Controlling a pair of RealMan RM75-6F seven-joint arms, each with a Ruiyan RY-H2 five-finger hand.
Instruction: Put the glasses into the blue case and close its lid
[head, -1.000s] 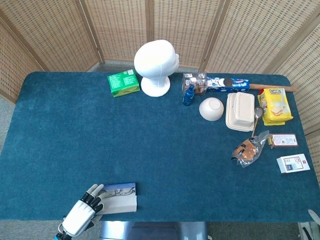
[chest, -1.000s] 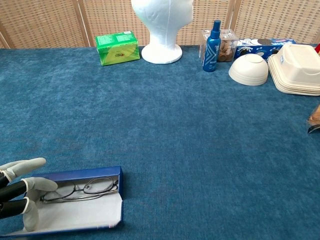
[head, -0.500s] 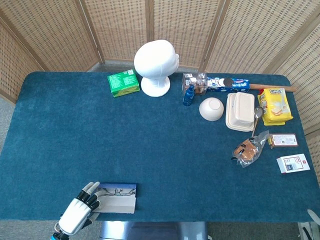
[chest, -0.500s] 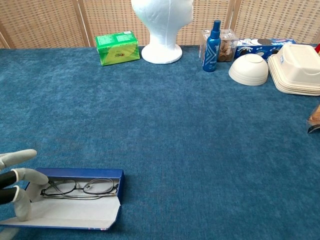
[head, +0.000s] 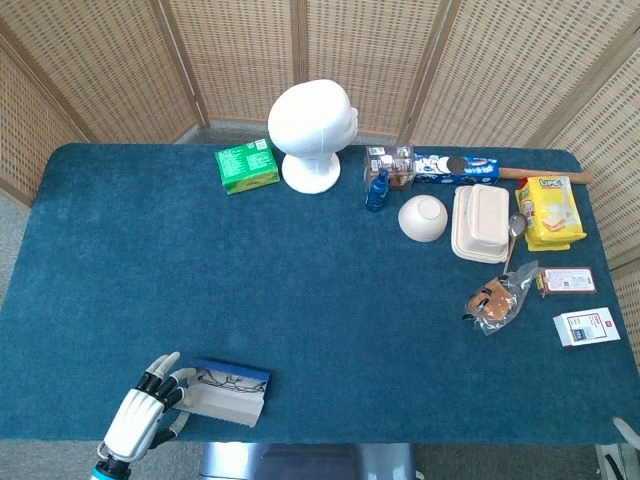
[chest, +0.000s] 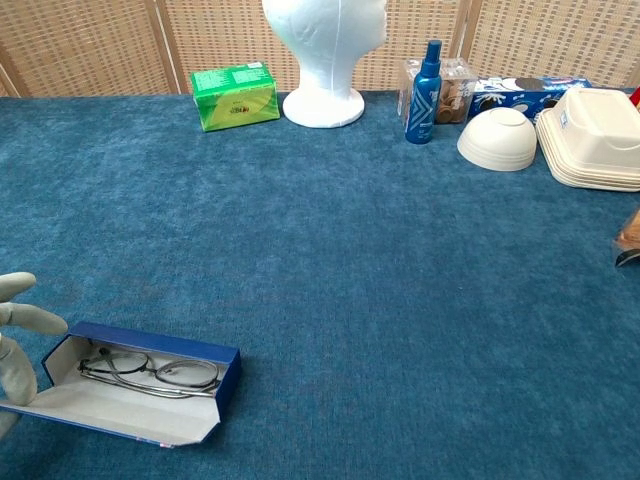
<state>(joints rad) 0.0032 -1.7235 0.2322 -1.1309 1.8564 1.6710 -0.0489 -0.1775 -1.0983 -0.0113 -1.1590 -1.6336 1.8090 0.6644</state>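
Note:
The blue case lies open near the table's front left edge, turned a little askew, its white lid folded down toward me. Thin-framed glasses lie inside it. In the head view the blue case shows the glasses as a dark outline. My left hand sits just left of the case with fingers spread, fingertips close to the case's left end; whether they touch it I cannot tell. My right hand just shows at the head view's lower right edge.
Far side: green box, white mannequin head, blue bottle, cookie packs. Right side: white bowl, foam container, yellow bag, wrapped bread, small boxes.
My left hand has drawn back to the left. The case has slid left and rotated slightly, and its lid is still open.

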